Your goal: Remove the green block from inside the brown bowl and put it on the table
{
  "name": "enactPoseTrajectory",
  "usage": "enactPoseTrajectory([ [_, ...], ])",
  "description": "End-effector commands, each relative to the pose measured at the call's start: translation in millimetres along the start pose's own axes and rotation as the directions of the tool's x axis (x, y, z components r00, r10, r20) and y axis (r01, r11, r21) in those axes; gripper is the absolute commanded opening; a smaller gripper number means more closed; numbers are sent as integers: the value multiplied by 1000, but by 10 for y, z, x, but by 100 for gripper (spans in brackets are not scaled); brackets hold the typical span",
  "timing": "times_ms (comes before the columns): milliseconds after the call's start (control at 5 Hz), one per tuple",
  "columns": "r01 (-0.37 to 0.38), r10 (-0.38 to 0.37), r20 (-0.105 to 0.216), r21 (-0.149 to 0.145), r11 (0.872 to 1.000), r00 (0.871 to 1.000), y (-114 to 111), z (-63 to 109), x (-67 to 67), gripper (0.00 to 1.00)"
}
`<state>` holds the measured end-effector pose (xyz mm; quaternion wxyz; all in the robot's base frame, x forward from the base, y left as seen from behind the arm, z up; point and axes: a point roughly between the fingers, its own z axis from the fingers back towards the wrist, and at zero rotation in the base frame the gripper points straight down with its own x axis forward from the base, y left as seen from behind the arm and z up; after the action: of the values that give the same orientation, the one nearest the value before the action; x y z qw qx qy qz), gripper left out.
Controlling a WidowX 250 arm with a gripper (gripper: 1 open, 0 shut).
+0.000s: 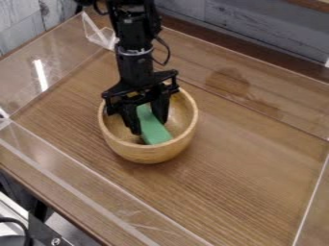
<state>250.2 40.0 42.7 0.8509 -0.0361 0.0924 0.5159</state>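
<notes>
The brown bowl [152, 147] of light tan wood sits on the table [244, 183], left of centre. Inside it lies the green block [156, 129], leaning up against the dark fingers. My black gripper [138, 122] reaches straight down into the bowl and is shut on the green block's upper end. The block's lower end still rests near the bowl's bottom, and the fingers hide part of it.
Low clear plastic walls [38, 67] edge the tabletop on the left, front and right. A grey plank wall [257, 24] stands behind. Black cables [92, 29] trail from the arm at the back left.
</notes>
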Motion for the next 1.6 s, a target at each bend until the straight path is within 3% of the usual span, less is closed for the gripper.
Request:
enactPoseTrajectory([
  [0, 47, -44, 57, -49, 998, 997, -115, 251, -12, 0],
  [600, 124, -121, 73, -37, 992, 990, -200, 336, -149, 0],
  [1000, 207, -204, 85, -28, 978, 975, -316, 304, -318, 0],
  [1400, 258, -253, 98, -41, 965, 963, -381, 280, -377, 0],
])
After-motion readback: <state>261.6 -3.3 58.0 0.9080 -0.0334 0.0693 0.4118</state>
